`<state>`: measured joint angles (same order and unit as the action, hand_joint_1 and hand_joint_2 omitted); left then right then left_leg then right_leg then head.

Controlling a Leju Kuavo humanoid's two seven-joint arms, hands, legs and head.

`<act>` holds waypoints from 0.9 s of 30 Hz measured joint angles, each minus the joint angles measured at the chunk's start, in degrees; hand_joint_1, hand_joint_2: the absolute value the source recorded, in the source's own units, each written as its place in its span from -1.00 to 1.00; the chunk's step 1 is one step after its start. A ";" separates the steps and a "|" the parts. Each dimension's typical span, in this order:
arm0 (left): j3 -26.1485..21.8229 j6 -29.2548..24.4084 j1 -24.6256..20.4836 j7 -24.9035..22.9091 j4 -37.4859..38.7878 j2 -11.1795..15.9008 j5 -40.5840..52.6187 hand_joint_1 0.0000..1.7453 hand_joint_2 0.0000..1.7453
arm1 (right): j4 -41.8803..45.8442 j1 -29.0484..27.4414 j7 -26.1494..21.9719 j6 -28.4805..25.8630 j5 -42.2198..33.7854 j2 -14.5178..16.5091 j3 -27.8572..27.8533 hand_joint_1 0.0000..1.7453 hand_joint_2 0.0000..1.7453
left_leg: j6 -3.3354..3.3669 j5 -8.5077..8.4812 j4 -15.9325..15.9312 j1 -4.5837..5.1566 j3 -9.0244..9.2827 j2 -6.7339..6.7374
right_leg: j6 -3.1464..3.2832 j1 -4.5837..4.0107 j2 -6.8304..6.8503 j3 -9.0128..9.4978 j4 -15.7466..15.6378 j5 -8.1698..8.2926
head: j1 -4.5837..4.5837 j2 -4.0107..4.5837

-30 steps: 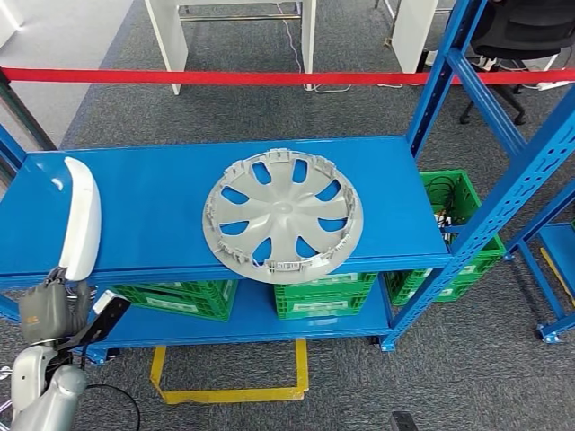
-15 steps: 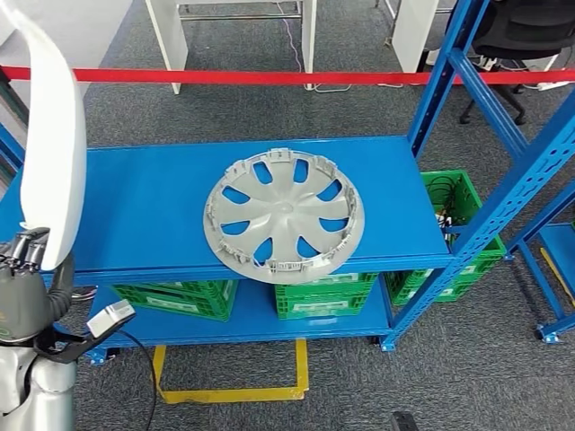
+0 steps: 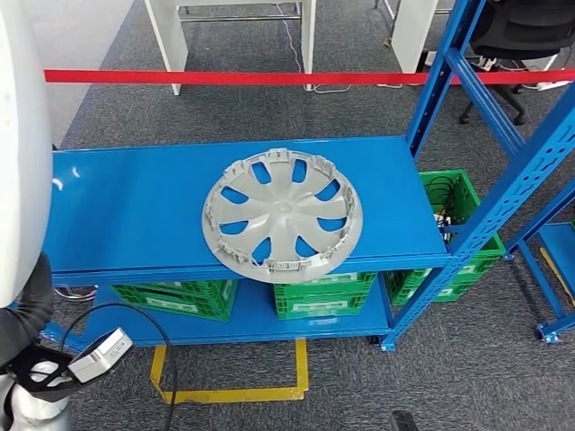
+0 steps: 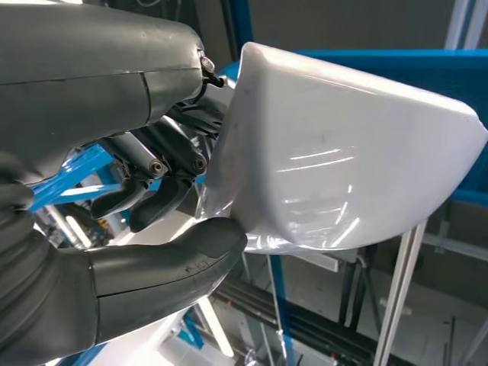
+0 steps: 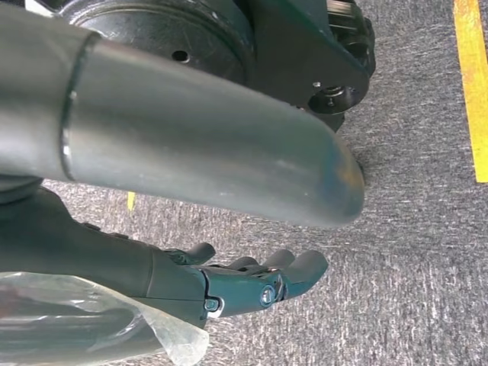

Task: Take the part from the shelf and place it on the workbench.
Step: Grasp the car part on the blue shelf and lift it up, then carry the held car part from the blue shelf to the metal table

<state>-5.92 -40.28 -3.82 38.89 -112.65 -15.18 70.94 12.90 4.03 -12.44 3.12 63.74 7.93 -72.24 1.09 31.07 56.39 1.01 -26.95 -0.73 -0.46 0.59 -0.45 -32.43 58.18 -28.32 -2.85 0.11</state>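
Note:
A glossy white curved part (image 3: 21,153) stands tall along the left edge of the head view, raised in front of the blue shelf (image 3: 136,206). My left hand (image 3: 29,310) grips its lower end. In the left wrist view the thumb and dark fingers of the left hand (image 4: 155,206) clamp the edge of the white part (image 4: 345,160). My right hand (image 5: 253,282) hangs low over grey carpet with its fingers apart and nothing in them.
A grey hubcap (image 3: 282,215) lies on the shelf top, overhanging its front edge. Green crates (image 3: 176,296) sit on the lower shelf level. Blue uprights (image 3: 474,117) rise at the right. Red tape (image 3: 271,78) runs behind; a yellow floor marking (image 3: 230,392) lies in front.
My left arm has lifted the white part up and closer to the camera, so it now looms much larger at the left edge. The hubcap has not moved.

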 joint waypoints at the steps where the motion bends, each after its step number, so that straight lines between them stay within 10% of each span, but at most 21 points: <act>1: 0.02 0.04 0.16 0.07 0.04 -0.02 -0.66 1.00 1.00 | -0.01 0.00 0.01 0.00 -0.01 0.00 0.01 -1.00 -1.00 | 0.00 0.00 0.00 0.00 0.00 0.00 | 0.00 0.00 0.00 0.00 0.00 0.00 | -0.01 0.00; 19: -0.28 0.09 1.75 0.86 3.42 -0.06 -5.83 1.00 1.00 | -0.20 0.01 0.43 -0.03 -1.00 0.28 0.07 -1.00 -1.00 | 0.01 0.01 0.01 0.03 0.01 0.00 | -0.01 0.03 0.00 -0.03 0.00 0.00 | -0.01 0.00; 27: -0.82 0.08 4.32 0.86 3.65 0.30 -7.38 1.00 1.00 | -0.39 0.01 0.27 -0.77 -0.50 1.28 0.13 -1.00 -1.00 | 1.31 -1.32 -0.73 -0.08 -0.09 0.25 | -1.28 0.17 0.00 -0.57 0.11 0.00 | -0.02 0.00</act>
<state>-6.74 -40.20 0.49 39.76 -109.00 -14.88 63.56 12.51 4.04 -12.17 2.35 63.24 9.22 -72.11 2.40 29.75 55.67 0.93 -27.03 -0.49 -1.74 0.76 -0.45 -33.00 58.29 -28.32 -2.87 0.11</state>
